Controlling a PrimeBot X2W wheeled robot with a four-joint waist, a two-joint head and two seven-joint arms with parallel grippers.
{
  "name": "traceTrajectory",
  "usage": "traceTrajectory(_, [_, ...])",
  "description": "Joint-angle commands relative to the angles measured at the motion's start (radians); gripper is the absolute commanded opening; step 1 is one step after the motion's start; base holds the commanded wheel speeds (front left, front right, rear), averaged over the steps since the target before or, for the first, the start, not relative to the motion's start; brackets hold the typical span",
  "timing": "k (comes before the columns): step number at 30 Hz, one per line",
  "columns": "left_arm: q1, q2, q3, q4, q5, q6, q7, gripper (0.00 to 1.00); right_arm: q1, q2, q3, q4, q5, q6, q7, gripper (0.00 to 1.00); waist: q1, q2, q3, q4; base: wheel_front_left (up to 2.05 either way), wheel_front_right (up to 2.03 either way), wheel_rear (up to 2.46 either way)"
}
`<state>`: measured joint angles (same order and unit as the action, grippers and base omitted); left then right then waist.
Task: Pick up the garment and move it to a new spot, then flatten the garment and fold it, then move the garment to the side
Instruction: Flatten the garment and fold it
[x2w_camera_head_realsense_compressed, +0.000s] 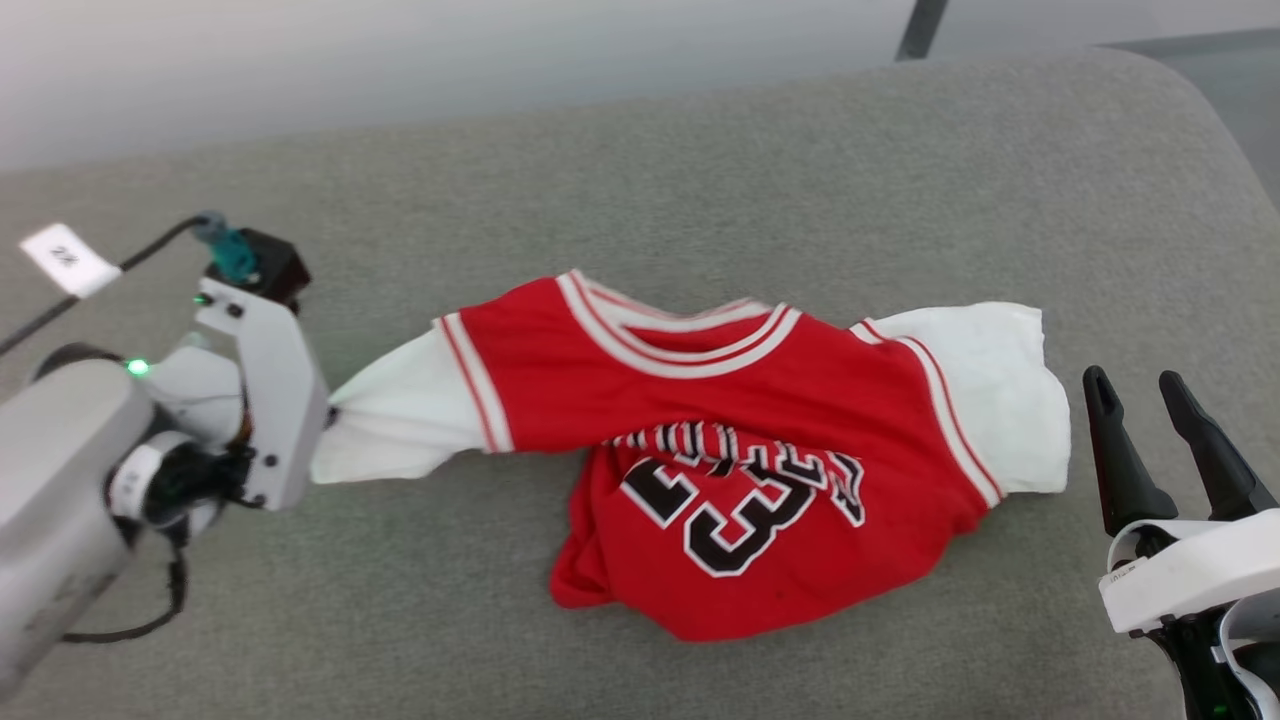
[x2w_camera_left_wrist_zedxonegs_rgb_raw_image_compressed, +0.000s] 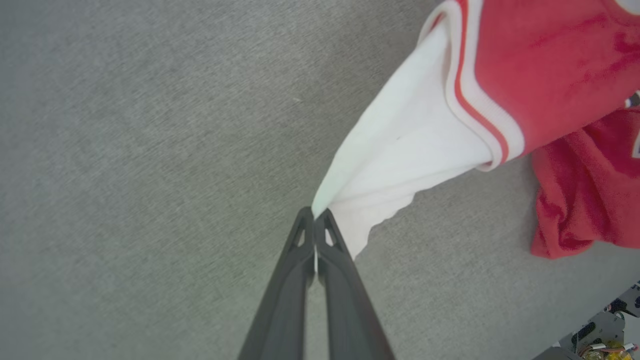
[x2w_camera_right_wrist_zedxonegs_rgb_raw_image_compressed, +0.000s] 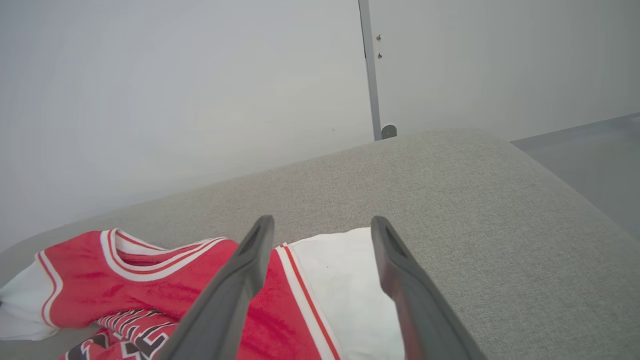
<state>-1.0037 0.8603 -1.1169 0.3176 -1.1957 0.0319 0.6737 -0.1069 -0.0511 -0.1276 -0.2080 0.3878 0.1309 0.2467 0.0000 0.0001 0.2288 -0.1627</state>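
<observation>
The garment (x2w_camera_head_realsense_compressed: 760, 440), a red jersey with white sleeves and a black "23", lies rumpled on the grey cushion, its lower half folded over. My left gripper (x2w_camera_left_wrist_zedxonegs_rgb_raw_image_compressed: 315, 216) is shut on the tip of the garment's white left-hand sleeve (x2w_camera_left_wrist_zedxonegs_rgb_raw_image_compressed: 400, 150), which is drawn taut toward it. In the head view the left wrist (x2w_camera_head_realsense_compressed: 265, 400) covers the fingers at that sleeve (x2w_camera_head_realsense_compressed: 390, 420). My right gripper (x2w_camera_head_realsense_compressed: 1140, 385) stands open just right of the other white sleeve (x2w_camera_head_realsense_compressed: 1000, 380), apart from it. From the right wrist, its open fingers (x2w_camera_right_wrist_zedxonegs_rgb_raw_image_compressed: 250, 260) frame that sleeve (x2w_camera_right_wrist_zedxonegs_rgb_raw_image_compressed: 345, 280) of the garment (x2w_camera_right_wrist_zedxonegs_rgb_raw_image_compressed: 125, 280).
The grey upholstered surface (x2w_camera_head_realsense_compressed: 700, 180) runs wide around the shirt, with a rounded edge at the far right (x2w_camera_right_wrist_zedxonegs_rgb_raw_image_compressed: 550, 190). A pale wall and a thin metal post (x2w_camera_right_wrist_zedxonegs_rgb_raw_image_compressed: 370, 70) stand behind it. A white tag (x2w_camera_head_realsense_compressed: 68, 258) lies at the far left.
</observation>
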Motion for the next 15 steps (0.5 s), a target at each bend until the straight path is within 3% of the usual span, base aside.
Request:
traceTrajectory(1, [-0.001, 0.015, -0.001, -0.005, 0.007, 0.011, 0.007, 0.0, 0.013, 0.001, -0.004, -0.006, -0.005, 0.0, 0.005, 1.0, 0.0, -0.0001, -0.014, 0.018, 0.0, 0.0, 0.0])
traceTrajectory(9, [0.009, 0.127, -0.018, -0.058, 0.045, 0.069, 0.054, 0.0, 0.02, 0.001, -0.01, -0.015, -0.01, 0.0, 0.024, 1.0, 0.0, -0.0001, -0.029, 0.038, 0.0, 0.0, 0.0])
traceTrajectory(15, [0.048, 0.175, -0.031, -0.065, 0.048, 0.113, 0.059, 0.0, 0.027, 0.001, -0.014, -0.021, -0.009, 0.0, 0.031, 1.0, 0.0, -0.0001, -0.03, 0.041, 0.0, 0.0, 0.0])
